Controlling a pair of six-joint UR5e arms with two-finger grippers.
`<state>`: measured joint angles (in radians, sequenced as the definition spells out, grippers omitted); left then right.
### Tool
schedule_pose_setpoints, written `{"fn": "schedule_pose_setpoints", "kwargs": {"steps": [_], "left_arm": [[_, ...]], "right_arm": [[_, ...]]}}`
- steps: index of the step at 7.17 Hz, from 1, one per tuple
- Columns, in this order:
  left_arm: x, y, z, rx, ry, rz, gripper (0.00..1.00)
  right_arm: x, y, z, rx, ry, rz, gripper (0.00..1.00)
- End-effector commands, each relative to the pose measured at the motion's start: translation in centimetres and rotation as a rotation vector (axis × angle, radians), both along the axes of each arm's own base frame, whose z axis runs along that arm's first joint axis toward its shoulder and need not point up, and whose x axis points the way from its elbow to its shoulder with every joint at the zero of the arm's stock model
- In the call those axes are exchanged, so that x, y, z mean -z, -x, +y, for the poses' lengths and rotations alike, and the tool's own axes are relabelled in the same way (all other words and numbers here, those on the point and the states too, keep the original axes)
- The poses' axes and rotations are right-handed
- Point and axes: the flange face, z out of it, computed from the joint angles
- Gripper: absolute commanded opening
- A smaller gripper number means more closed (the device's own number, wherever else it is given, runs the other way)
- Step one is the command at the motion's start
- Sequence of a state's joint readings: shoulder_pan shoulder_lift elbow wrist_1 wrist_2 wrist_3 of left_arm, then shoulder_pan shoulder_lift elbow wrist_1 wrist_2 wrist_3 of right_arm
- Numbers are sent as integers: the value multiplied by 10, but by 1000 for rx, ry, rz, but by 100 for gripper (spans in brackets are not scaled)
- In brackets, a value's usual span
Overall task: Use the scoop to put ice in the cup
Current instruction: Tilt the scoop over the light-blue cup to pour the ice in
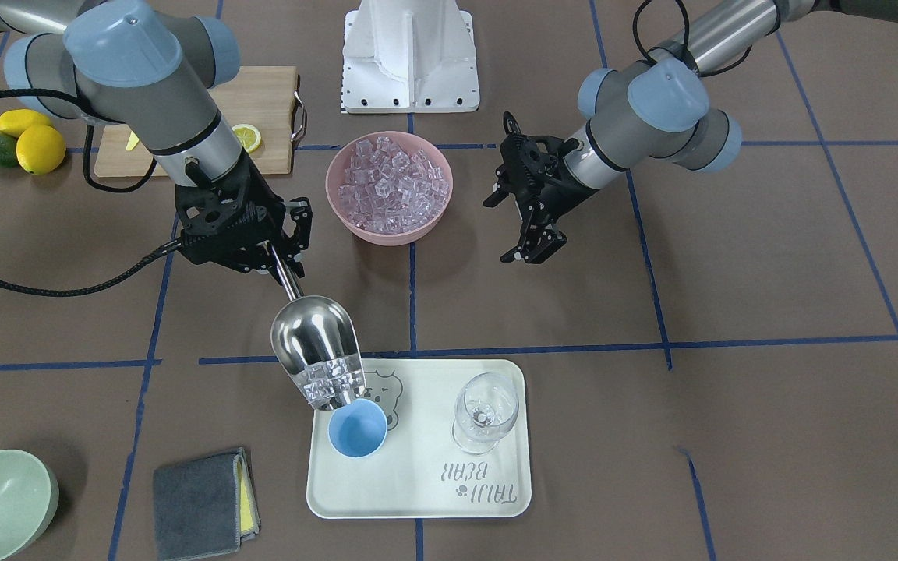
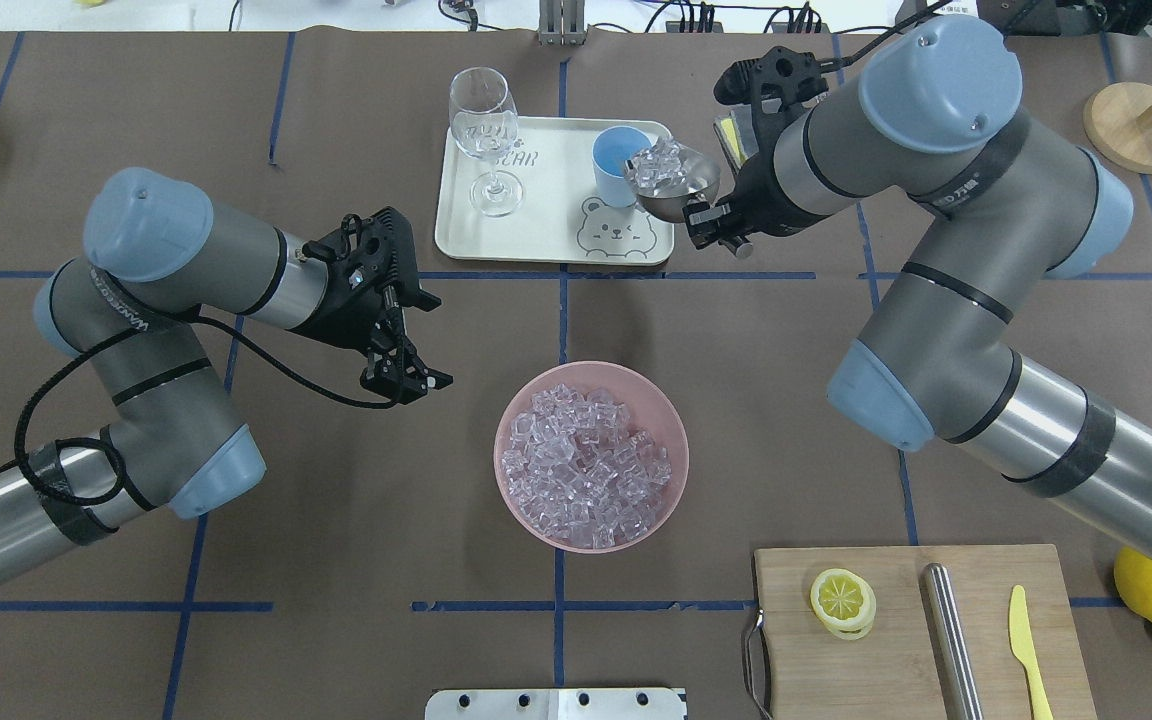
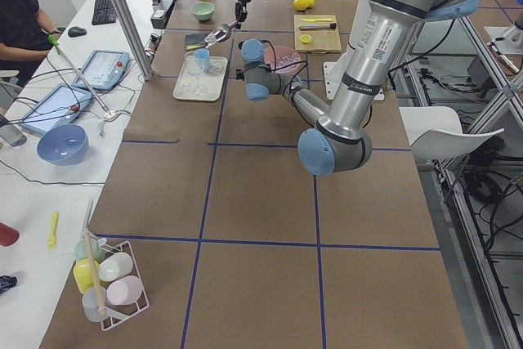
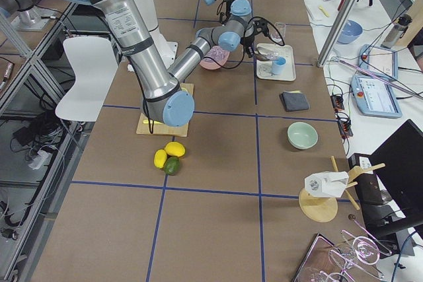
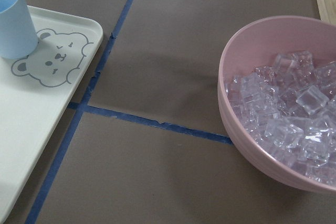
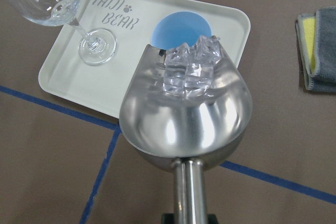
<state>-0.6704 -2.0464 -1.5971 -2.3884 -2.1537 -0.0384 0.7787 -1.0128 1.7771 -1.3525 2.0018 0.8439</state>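
The ice (image 6: pixel 191 67) in play is a small heap of clear cubes crowded at the mouth of the scoop (image 1: pixel 310 336); the scoop is tipped mouth-down, its lip over the rim of the cup (image 1: pixel 357 428), though whether steel touches plastic cannot be told; the cup stands upright on a pale tray (image 1: pixel 418 495), just beside the bear print, with a stemmed glass (image 1: pixel 484 411) apart from it on the same tray; the right pincer (image 1: pixel 284 259) is clamped tight on the scoop's thin rod handle; many more cubes fill a pink bowl (image 2: pixel 651 395) on the surface (image 1: pixel 730 436) between the arms; the left pincer (image 2: pixel 424 340) hangs beside that bowl, jaws spread wide and holding nothing; a folded grey cloth (image 1: pixel 199 495) lies near the tray.
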Motion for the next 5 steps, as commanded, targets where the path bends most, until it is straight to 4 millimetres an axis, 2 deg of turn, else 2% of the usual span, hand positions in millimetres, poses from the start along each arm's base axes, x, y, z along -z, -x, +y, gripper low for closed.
{"fn": "schedule_pose_setpoints", "kwargs": {"steps": [1, 3, 5], "left_arm": [[1, 0, 0, 0, -1, 1, 100], [0, 0, 0, 2, 1, 0, 100], [-1, -1, 1, 0, 2, -2, 100]], "right_arm": [[8, -10, -10, 15, 31, -5, 0], [29, -5, -15, 20, 59, 26, 0], [30, -5, -20, 43, 77, 38, 0]]}}
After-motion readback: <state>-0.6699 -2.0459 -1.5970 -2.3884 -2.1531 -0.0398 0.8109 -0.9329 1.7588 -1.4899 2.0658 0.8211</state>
